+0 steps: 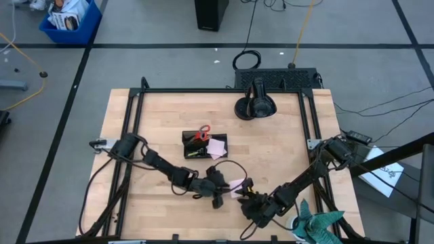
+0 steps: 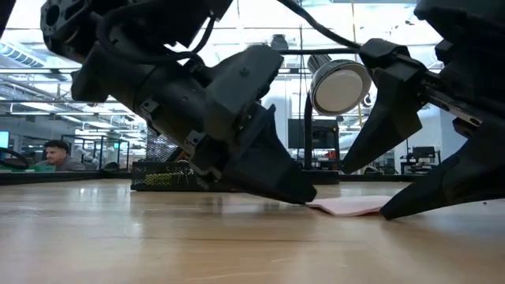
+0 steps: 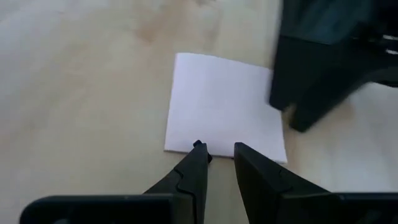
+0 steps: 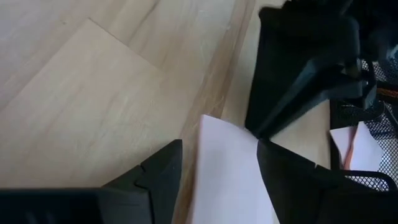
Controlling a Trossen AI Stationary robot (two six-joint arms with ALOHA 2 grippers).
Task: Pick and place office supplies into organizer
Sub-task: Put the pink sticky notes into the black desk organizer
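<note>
Here the pink sticky-note pad [image 1: 237,185] lies flat on the table [image 1: 156,203], near its front edge and between the two grippers. It is square, so it has no long axis; in the high view its sides appear slightly turned against the table's edges, though the arms hide much of it. The left gripper [image 3: 216,154] sits low at one edge of the pad, its fingers parted by a narrow gap, tips touching or just short of that edge, grasping nothing. The right gripper [image 4: 219,158] comes from the opposite side with its fingers spread wide, straddling the pad's far edge without clamping it. In the low view both grippers tilt down to the pad [image 2: 351,206] from either side. The organizer [image 1: 205,145] stands farther back near the table's middle, red-handled scissors [image 1: 201,133] and another pink pad [image 1: 217,146] inside
</note>
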